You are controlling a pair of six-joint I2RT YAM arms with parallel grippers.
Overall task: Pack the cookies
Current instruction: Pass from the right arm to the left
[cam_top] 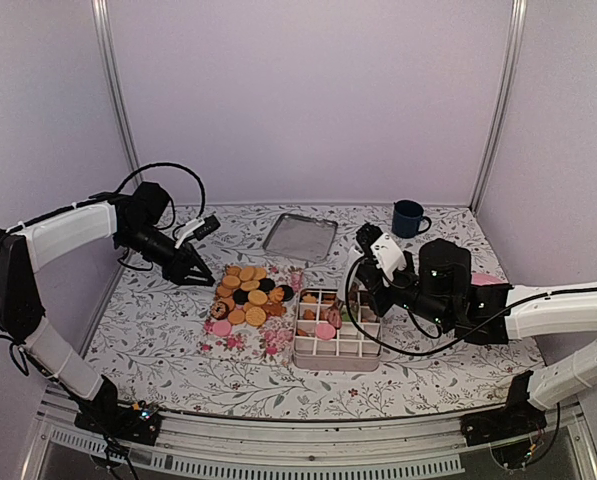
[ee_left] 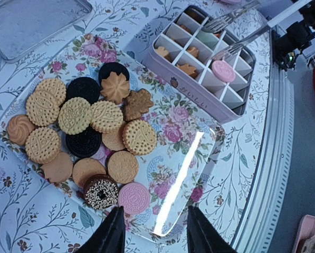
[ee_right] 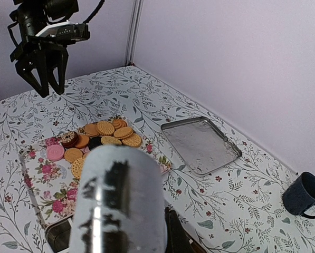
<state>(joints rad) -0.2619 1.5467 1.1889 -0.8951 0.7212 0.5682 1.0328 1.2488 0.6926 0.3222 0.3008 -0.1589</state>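
Left tool [ee_left: 154,227], jaws apart and empty, hangs beside the tray [ee_left: 170,129]; the cookies [ee_left: 75,115] lie directly ahead of its fingertips. This tool is nearer.

A dark blue mug [cam_top: 408,218] stands right of a shallow metal tray [cam_top: 300,236], perhaps a lid, on floral cloth [cam_top: 158,330].

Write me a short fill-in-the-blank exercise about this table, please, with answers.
1. The mug is dark ___.
2. The left gripper is ___ and holds nothing.
3. Metal tongs reach over the divided box, where the round cookie is ___.
Answers: blue; open; pink.
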